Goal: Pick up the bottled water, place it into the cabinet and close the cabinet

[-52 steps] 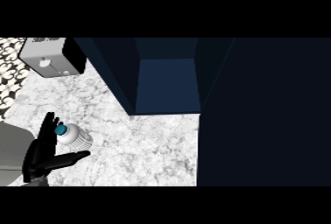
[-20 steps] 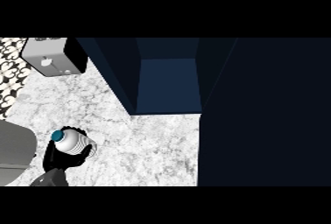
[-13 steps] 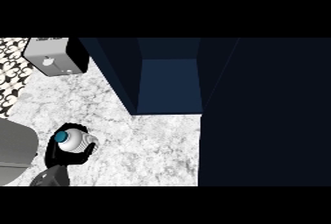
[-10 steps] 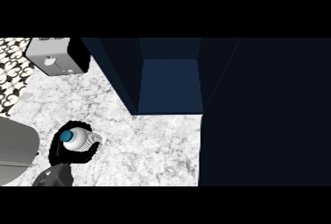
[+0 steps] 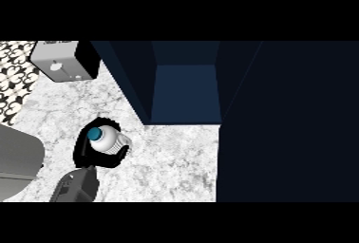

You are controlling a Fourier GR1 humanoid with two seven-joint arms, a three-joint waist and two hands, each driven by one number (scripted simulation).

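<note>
The left hand (image 5: 98,154) comes in from the lower left of the head view on a grey forearm (image 5: 76,186). Its black fingers (image 5: 120,153) are curled around the bottle (image 5: 107,139), grasping it. The bottle is white with a blue cap (image 5: 94,134); the cap points toward the upper left. Bottle and hand sit over the marbled bench (image 5: 168,156), left of and below the cabinet (image 5: 186,90). Whether the bottle touches the bench cannot be told. The cabinet is dark blue and open, showing its inner floor; its door (image 5: 288,123) fills the right side of the view. A grey box (image 5: 63,60) with a dark side stands on the bench at the upper left, near the cabinet's left wall. The right hand is out of view.
</note>
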